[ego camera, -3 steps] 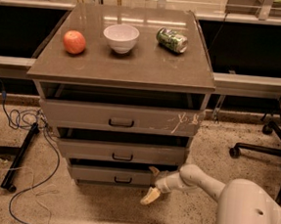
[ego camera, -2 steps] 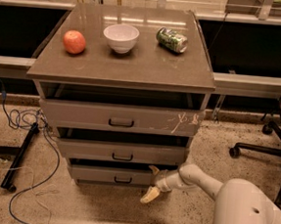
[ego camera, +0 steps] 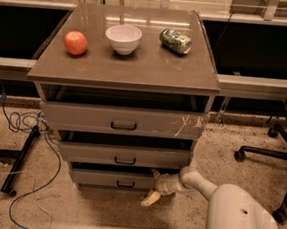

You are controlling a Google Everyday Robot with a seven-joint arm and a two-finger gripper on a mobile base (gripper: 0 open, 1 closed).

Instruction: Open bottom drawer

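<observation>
Gripper at lower centre of frame, fingers spread apart, released, at right end of bottom drawer, black bar handle untouched.

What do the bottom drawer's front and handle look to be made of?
The bottom drawer front: likely laminate or painted board, matte grey-taupe, flat and even without glare. Its handle: a small black bar, metal or plastic, cannot tell which. The gripper hangs open at the drawer's right end, right of the handle.
</observation>
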